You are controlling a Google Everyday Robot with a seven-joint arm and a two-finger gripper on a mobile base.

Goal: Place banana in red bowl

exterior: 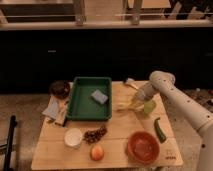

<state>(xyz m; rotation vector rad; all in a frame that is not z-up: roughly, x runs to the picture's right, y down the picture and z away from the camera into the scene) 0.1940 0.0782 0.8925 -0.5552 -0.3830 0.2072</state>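
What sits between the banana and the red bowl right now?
Only bare wooden table, in the camera view. The gripper is at the banana, beside the yellow-green cup; the red bowl sits toward the front edge.

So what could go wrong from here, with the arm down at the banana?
The gripper sits at the right end of the banana, fingers shut. Whether it truly holds it is unclear, so the banana may slip on lifting.
The yellow-green cup stands right beside the arm and could be knocked.
The green vegetable lies near the red bowl, close to the likely path.
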